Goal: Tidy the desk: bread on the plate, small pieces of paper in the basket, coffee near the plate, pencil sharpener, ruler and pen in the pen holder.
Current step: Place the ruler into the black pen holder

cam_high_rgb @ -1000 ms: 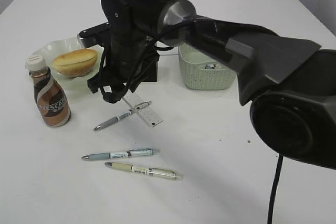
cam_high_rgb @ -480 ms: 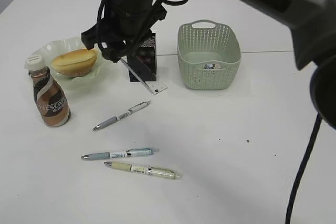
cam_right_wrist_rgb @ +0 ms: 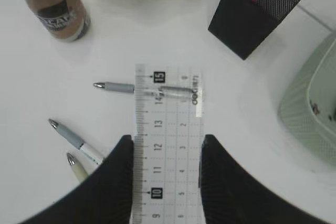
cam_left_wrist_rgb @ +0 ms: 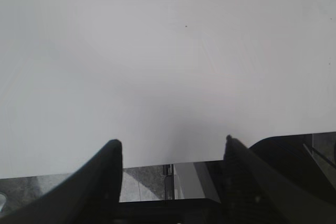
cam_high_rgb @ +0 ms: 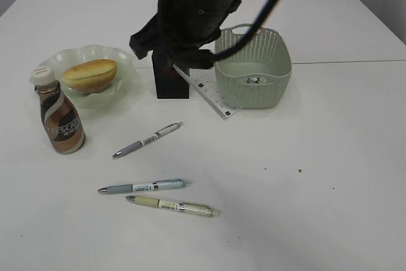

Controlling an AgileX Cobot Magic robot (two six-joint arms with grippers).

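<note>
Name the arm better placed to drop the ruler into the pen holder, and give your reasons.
Right. Its jaws already grip the ruler, lifted off the desk beside the pen holder. The left gripper is open, holds nothing and faces only bare desk.

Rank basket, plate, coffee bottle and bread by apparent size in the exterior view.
1. basket, clearly largest.
2. plate, wide but shallow.
3. coffee bottle, with bread fourth. The bottle stands nearer the camera, so it looks bigger than it otherwise would.
</note>
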